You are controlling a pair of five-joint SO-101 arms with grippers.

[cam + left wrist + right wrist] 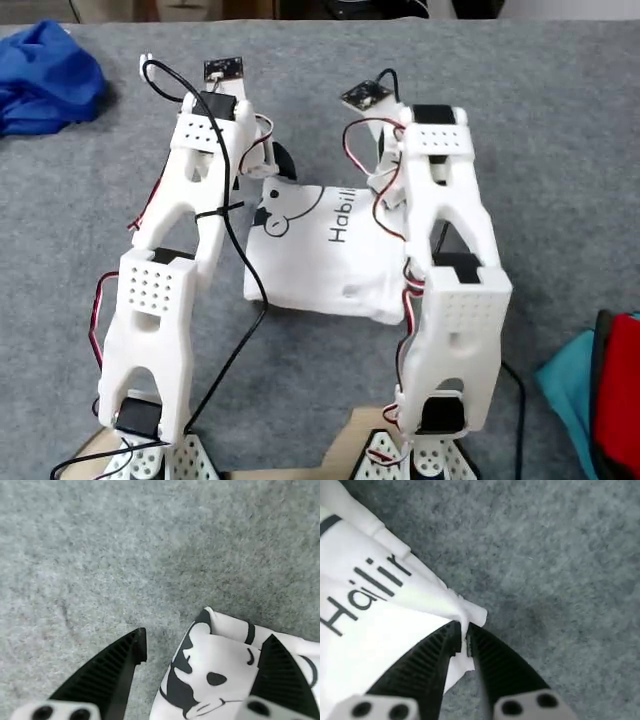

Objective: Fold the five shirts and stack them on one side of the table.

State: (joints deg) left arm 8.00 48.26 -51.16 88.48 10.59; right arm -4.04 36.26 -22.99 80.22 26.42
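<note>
At the near edge of the table (560,130), the left arm (160,310) and the right arm (455,320) are standing side by side on their bases, both leaning away over the grey surface. By the near right corner, a teal cloth (570,385) is lying bunched up, touching a red cloth (620,385) that is running off the edge of the high view.

Between the two arms, in the middle of the table, the white shirt (320,255) is lying folded into a rough square, with a black bear drawing towards the left arm and black lettering towards the right arm.

At the shirt's far right corner, the right end effector (463,626) is pinching a small peak of white fabric between fingers that are almost touching each other.

At the far left corner, the left end effector (207,634) is hanging spread wide. One finger is sitting over the bear print and the other over bare table, so the shirt's edge is lying between them. Whether either tip is touching the cloth cannot be told.

Farthest away, in the far left corner, a blue cloth (45,75) is lying crumpled, well apart from the white shirt.
</note>
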